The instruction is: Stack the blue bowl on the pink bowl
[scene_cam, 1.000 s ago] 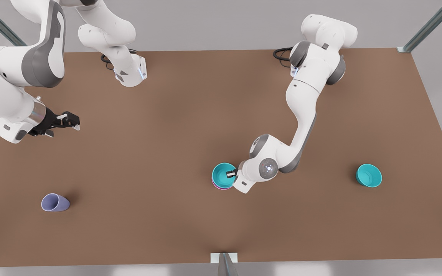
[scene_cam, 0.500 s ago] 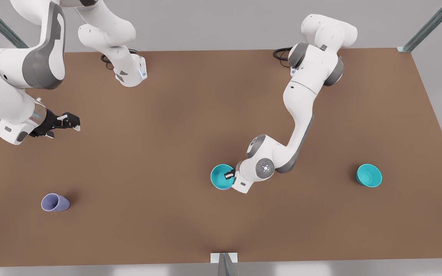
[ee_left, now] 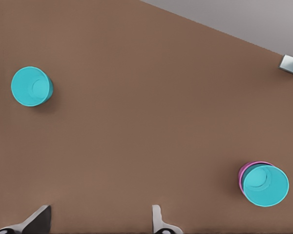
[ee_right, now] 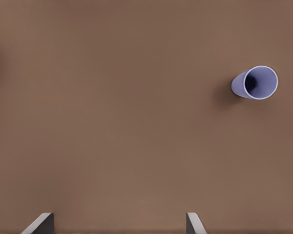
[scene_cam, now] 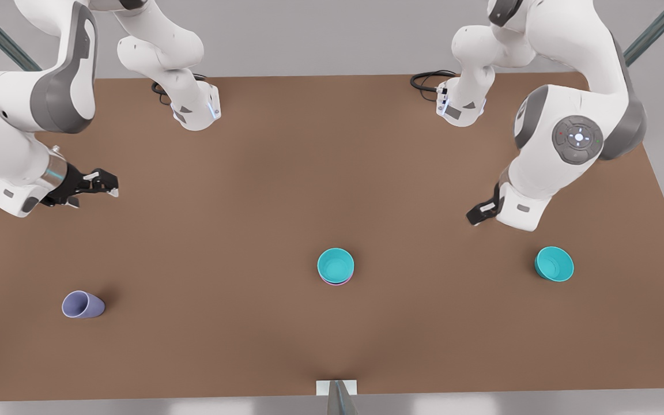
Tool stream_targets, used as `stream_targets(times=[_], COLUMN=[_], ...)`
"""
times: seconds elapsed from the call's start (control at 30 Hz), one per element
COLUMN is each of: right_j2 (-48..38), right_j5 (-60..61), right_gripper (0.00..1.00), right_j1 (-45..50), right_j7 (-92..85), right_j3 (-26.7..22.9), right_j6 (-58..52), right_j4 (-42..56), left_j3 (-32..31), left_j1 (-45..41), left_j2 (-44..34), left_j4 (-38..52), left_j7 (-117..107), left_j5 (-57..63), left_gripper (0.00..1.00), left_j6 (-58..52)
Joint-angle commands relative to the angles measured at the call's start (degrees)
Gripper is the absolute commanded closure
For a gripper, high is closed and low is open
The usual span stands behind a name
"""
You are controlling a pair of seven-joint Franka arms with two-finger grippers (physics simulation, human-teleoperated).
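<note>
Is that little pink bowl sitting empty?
No. A small turquoise plastic bowl sits nested in the pink plastic bowl; just a pink rim peeks out.

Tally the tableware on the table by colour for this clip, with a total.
Turquoise bowls: 2, one nested in the pink bowl, one alone
Pink bowl: 1
Lavender-blue cup: 1
Total: 4

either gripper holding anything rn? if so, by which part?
Nothing held. Left gripper and right gripper both hover open over the table; the blue bowl sits free in the pink bowl.
</note>
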Motion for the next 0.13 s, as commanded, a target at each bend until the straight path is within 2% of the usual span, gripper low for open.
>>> stream_targets(times=[0.0, 0.1], right_j2=[0.0, -0.1], right_j5=[0.0, 0.0], right_gripper=[0.0, 0.0], right_j1=[0.1, 0.1], right_j7=[-0.2, 0.2], right_j3=[-0.1, -0.1], right_j6=[0.0, 0.0], right_j4=[0.0, 0.0], left_j3=[1.0, 1.0], left_j1=[-0.4, -0.4], left_j2=[-1.2, -1.2], left_j4=[-1.3, -1.3], left_j7=[28.6, 28.6], left_j5=[-1.4, -1.4], left_gripper=[0.0, 0.0], left_j6=[-5.4, -5.5])
